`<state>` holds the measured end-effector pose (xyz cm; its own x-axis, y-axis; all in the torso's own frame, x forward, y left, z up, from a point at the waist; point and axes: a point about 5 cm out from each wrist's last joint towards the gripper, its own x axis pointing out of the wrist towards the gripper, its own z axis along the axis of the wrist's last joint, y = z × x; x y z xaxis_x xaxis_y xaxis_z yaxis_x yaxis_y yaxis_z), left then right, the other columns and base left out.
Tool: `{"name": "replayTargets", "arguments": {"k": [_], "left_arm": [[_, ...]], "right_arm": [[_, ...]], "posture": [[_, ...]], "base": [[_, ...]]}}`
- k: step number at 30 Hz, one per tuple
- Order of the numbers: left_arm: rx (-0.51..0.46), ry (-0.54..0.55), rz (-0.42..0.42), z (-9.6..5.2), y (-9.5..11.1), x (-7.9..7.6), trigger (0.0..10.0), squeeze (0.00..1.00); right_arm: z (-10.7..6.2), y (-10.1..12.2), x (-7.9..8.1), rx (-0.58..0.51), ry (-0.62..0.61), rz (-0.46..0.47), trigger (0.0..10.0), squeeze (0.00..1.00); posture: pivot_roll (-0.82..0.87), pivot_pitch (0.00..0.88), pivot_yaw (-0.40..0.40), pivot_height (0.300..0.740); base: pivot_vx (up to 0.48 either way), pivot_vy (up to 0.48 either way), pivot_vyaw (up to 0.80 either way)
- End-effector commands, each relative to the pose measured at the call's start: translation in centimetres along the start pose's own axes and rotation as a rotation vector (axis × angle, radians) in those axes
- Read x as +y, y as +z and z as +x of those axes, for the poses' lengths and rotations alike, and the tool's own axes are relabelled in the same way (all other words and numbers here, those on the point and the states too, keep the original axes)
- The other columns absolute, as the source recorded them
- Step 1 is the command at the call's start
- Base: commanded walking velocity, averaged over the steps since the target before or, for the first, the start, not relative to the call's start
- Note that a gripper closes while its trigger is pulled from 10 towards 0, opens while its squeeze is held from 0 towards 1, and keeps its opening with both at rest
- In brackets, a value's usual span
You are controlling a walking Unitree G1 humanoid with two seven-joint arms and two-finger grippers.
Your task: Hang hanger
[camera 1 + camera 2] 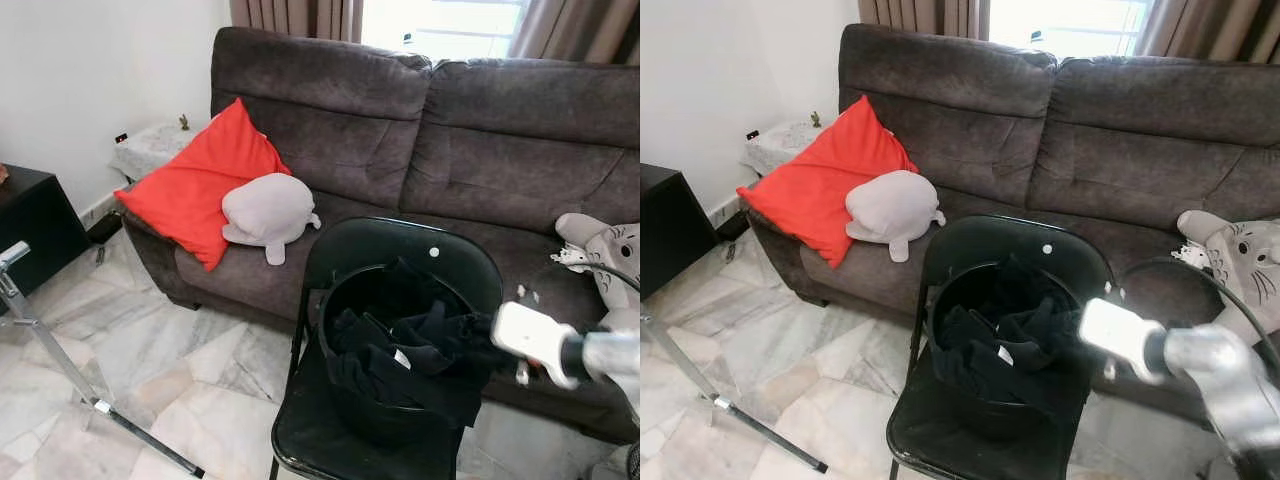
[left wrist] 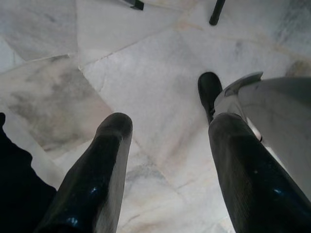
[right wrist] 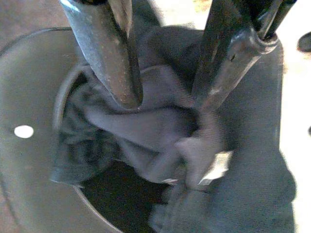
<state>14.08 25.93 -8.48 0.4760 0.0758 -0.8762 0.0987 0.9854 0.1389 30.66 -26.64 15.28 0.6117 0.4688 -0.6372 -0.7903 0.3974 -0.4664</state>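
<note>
Right gripper (image 3: pixel 165 102) open over dark clothes (image 1: pixel 410 350)

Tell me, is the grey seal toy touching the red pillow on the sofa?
Touching. In the left eye view the grey seal toy lies against the red pillow's lower edge, overlapping it with no gap between them.

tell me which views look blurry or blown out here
Head views: window blown out, right arm overexposed and smeared. Right wrist view: dark clothes in the bucket soft and washed grey. Left wrist view: sharp, glossy fingers over marble floor.
</note>
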Motion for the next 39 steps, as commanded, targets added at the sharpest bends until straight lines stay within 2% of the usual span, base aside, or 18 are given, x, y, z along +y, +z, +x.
{"name": "replayTargets", "arguments": {"k": [1,6,13,18,21,24,26,28,39], "left_arm": [[0.019,0.000,-0.016,-0.1,-0.5,0.0,10.0,0.00],[0.019,-0.002,-0.022,0.0,-0.4,-0.1,10.0,0.00],[0.025,0.000,-0.028,0.0,-0.5,-0.2,10.0,0.00],[0.026,-0.001,-0.028,0.0,-0.5,-0.2,10.0,0.00],[0.027,-0.005,-0.025,0.0,-0.6,-0.2,10.0,0.00],[0.028,-0.005,-0.023,0.0,-0.6,-0.2,10.0,0.00],[0.028,-0.005,-0.017,-0.1,-0.6,-0.1,10.0,0.00],[0.028,-0.004,-0.016,-0.1,-0.6,-0.1,10.0,0.00],[0.020,0.002,-0.025,-0.1,-0.5,0.0,10.0,0.00]], "right_arm": [[0.7,-0.5,-0.6,0.035,-0.009,0.000,10.0,0.00],[1.1,-0.2,-1.4,0.000,0.038,0.043,10.0,0.00],[0.2,-0.6,-1.3,-0.058,0.161,0.076,10.0,0.00],[-0.7,-1.3,-1.5,-0.034,0.198,0.068,10.0,0.00],[-1.5,-2.6,-1.3,0.044,0.234,0.046,10.0,0.00],[-1.3,-2.9,-1.3,0.073,0.215,0.028,10.0,0.00],[-0.5,-2.7,-1.4,0.048,0.145,0.002,10.0,0.00],[-0.1,-2.5,-1.4,0.035,0.132,0.019,10.0,0.00],[1.8,-2.7,-0.6,0.029,0.125,0.041,10.0,0.00]], "posture": [[-0.06,0.000,0.028,0.740],[-0.06,0.000,0.024,0.740],[-0.06,0.000,0.017,0.740],[-0.06,0.000,0.016,0.740],[-0.06,0.000,0.015,0.740],[-0.06,0.000,0.018,0.740],[-0.06,0.000,0.022,0.740],[-0.06,0.000,0.024,0.740],[-0.04,0.000,0.017,0.740]], "base": [[0.000,0.000,0.00],[0.000,0.000,0.00],[0.000,0.000,0.00],[0.000,0.000,0.00],[0.000,0.000,0.00],[0.000,0.000,0.00],[0.000,0.000,0.00],[0.000,0.000,0.00],[0.000,0.000,0.00]]}}
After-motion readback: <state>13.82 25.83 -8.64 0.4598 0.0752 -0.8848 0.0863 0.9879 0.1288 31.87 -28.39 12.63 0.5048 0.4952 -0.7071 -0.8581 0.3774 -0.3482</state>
